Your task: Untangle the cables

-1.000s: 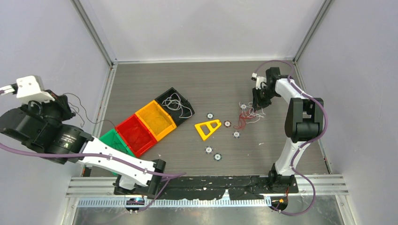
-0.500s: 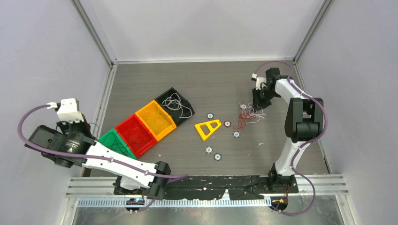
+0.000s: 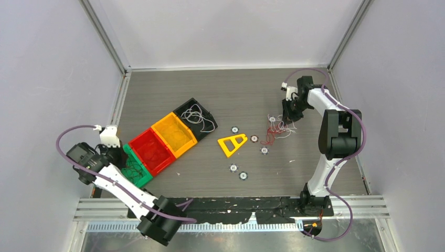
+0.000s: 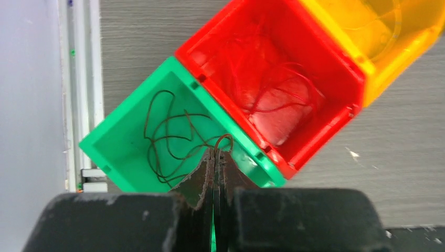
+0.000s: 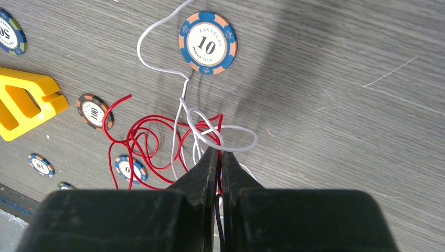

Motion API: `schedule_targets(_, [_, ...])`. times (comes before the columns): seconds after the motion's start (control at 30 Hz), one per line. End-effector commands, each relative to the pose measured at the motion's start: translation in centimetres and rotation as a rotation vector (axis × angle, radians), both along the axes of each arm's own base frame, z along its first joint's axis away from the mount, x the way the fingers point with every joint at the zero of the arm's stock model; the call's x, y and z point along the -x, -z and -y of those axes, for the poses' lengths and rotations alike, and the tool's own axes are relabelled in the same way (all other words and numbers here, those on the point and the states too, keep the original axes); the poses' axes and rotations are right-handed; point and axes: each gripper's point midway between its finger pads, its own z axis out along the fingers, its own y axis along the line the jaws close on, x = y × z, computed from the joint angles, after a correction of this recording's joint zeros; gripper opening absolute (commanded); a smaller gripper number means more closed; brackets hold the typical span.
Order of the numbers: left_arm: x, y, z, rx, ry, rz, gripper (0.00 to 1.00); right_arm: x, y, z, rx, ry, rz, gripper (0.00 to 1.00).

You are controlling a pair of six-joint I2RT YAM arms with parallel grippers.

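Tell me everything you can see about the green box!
The green box looks like plastic. It is square, with an open top and a thick rim. It sits flat on the table, last in a row at the near-left end, with one side pressed against the red box. Inside lies a thin dark wire in loose curls. The left gripper hovers over the box, shut, and one loop of that wire seems pinched at its tips.

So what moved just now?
The left gripper swung down from high by the left wall to the green bin, shut on the dark wire that now lies in it. The right gripper, the red and white tangle and the poker chips stayed put.
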Motion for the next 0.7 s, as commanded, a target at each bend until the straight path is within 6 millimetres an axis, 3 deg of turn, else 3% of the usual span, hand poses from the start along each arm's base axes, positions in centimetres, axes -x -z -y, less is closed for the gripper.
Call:
schedule_targets(0.0, [-2.8, 0.4, -5.9, -0.160, -0.090, 0.036, 0.00, -0.1, -1.0, -0.4, -0.014, -0.020, 0.028, 0.10])
schedule_targets(0.17, [-2.5, 4.7, -8.0, -0.122, -0.050, -0.127, 0.00, -0.1, -1.1, -0.5, -0.022, -0.024, 0.024, 0.10])
schedule_targets(0.3, [-1.2, 7.3, -7.0, -0.115, 0.065, -0.241, 0.00, -0.2, -1.0, -0.8, -0.034, -0.027, 0.018, 0.10])
schedule_targets(0.37, [-0.8, 7.7, -6.9, -0.137, 0.089, -0.268, 0.00, -0.2, -1.0, -1.0, -0.050, -0.029, 0.013, 0.10])
schedule_targets(0.43, [-0.9, 6.6, -6.7, -0.153, 0.104, -0.251, 0.24, -0.1, -1.1, -1.3, -0.067, -0.036, 0.011, 0.10])
schedule_targets(0.57, [-2.0, 1.9, -4.8, -0.195, 0.165, -0.145, 0.76, 0.0, -1.7, -2.2, -0.112, -0.056, 0.013, 0.10])
schedule_targets(0.67, [-3.1, -1.4, -3.1, -0.273, 0.234, -0.103, 0.97, 0.3, -2.4, -3.0, -0.151, -0.077, 0.009, 0.07])
